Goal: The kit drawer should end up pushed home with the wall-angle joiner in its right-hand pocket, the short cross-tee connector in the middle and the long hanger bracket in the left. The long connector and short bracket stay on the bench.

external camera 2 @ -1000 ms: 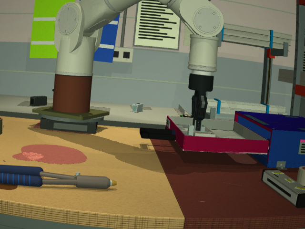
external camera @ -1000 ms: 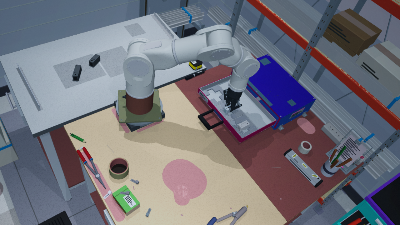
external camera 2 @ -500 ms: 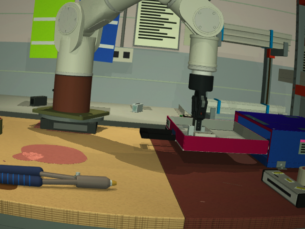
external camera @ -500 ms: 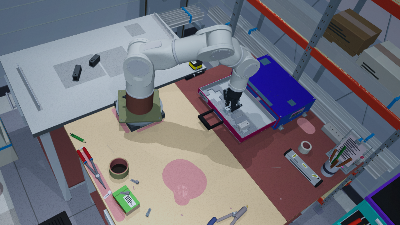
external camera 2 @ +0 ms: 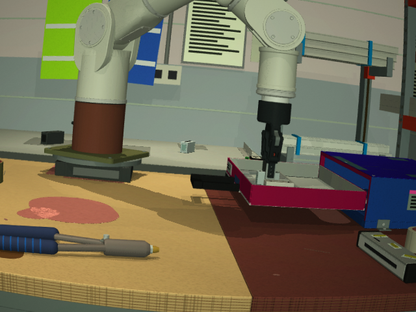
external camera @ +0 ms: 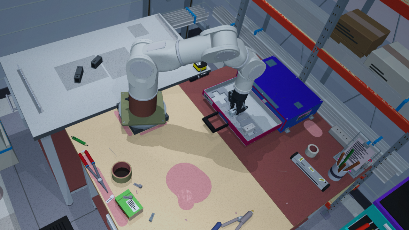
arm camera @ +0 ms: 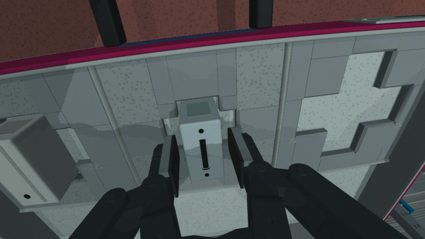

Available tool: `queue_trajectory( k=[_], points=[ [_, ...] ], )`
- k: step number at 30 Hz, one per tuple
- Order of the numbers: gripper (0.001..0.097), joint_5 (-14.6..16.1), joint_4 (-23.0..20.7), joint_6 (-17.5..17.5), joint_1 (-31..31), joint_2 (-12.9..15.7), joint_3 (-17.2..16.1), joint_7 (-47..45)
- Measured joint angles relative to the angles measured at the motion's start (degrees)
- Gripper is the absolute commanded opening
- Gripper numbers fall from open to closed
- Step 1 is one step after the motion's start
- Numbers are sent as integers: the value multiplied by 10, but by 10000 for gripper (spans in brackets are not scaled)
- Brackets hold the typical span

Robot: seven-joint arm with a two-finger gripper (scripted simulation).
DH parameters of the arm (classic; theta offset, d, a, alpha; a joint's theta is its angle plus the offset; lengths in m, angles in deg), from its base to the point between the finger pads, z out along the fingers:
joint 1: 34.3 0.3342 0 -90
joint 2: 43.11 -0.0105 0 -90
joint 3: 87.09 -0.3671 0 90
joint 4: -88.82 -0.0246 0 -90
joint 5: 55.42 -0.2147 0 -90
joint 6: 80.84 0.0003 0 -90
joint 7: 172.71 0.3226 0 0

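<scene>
My gripper hangs inside the pulled-out kit drawer, over its middle pocket. A small light-grey slotted block, the short cross-tee connector, stands in that pocket between my fingers. A grey bracket lies in the neighbouring pocket. The pocket on the other side has a cross-shaped recess and holds nothing. Two dark blocks lie on the grey table. The gripper is open and holds nothing.
Behind the drawer stands its blue cabinet, with shelving and boxes beyond. The black drawer handle juts toward the tan bench. A level, a tape roll, a pen cup and pliers lie around.
</scene>
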Motion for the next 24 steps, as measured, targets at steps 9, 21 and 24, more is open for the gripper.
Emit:
queue_trajectory(
  k=[9, 21, 24],
  points=[
    [450, -2, 0, -5, 0, -4, -1, -1],
    [450, -20, -13, -57, -5, -46, -14, -15],
    [450, -27, -21, -78, -6, -60, -18, -21]
  ],
)
